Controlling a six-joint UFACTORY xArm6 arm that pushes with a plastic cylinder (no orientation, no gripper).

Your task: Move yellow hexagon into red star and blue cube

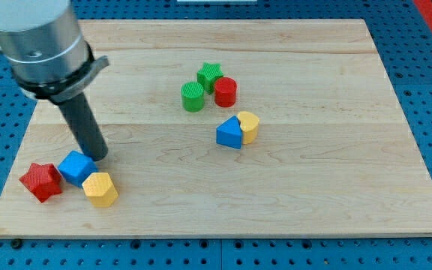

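Observation:
The yellow hexagon [100, 188] lies at the board's lower left, touching the blue cube [76, 166] on the cube's lower right side. The red star [41, 181] sits just left of the blue cube, touching it. My tip [97, 156] rests on the board just up and right of the blue cube, close to its top corner and above the yellow hexagon. The dark rod rises from there toward the view's top left.
Near the board's middle a green star [210, 74], a green cylinder [193, 97] and a red cylinder [226, 91] cluster together. Below them a blue triangular block [230, 133] touches a yellow rounded block [249, 126]. The wooden board [336, 180] sits on blue pegboard.

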